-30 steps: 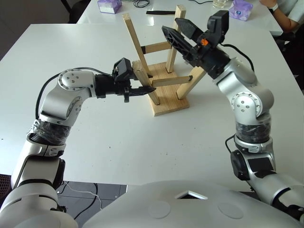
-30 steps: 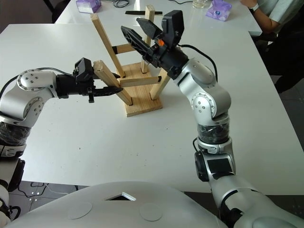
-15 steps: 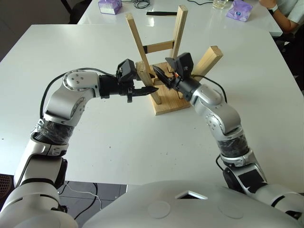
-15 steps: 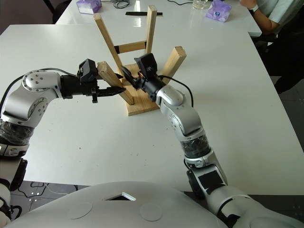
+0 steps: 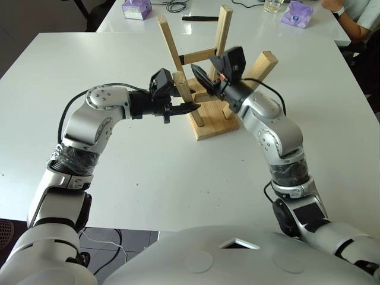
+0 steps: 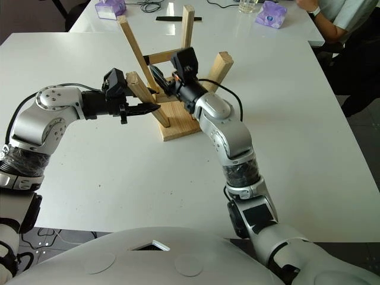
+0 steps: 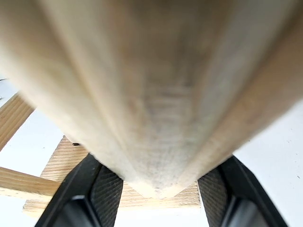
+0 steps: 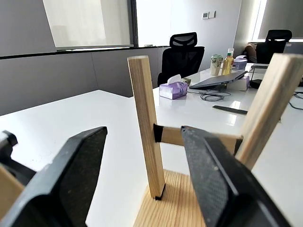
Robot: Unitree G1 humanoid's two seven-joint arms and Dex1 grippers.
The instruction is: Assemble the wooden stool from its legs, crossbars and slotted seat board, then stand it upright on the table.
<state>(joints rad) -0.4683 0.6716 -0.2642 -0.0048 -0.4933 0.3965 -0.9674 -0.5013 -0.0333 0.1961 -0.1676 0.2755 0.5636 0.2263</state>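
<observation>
Stool (image 5: pixel 221 35): upside down near the middle of the bench (image 5: pixel 148 172); seat board (image 5: pixel 217 127) flat on it, four legs pointing up.
Left gripper (image 5: pixel 189 107): comes in from 9 o'clock, clenched on the near-left leg (image 5: pixel 198 117), about midway up it.
Right gripper (image 5: pixel 203 74): comes in from 3 o'clock, released, fingers partly spread among the legs, just beside the far crossbar (image 5: pixel 199 57).
Far-left leg (image 8: pixel 144 123): stands between the spread fingers in the right wrist view.

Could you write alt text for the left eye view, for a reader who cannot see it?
A wooden stool lies upside down on a white table, seat board flat, legs pointing up. The left gripper clamps the nearest leg; the right gripper, open, hovers among the legs.
</observation>
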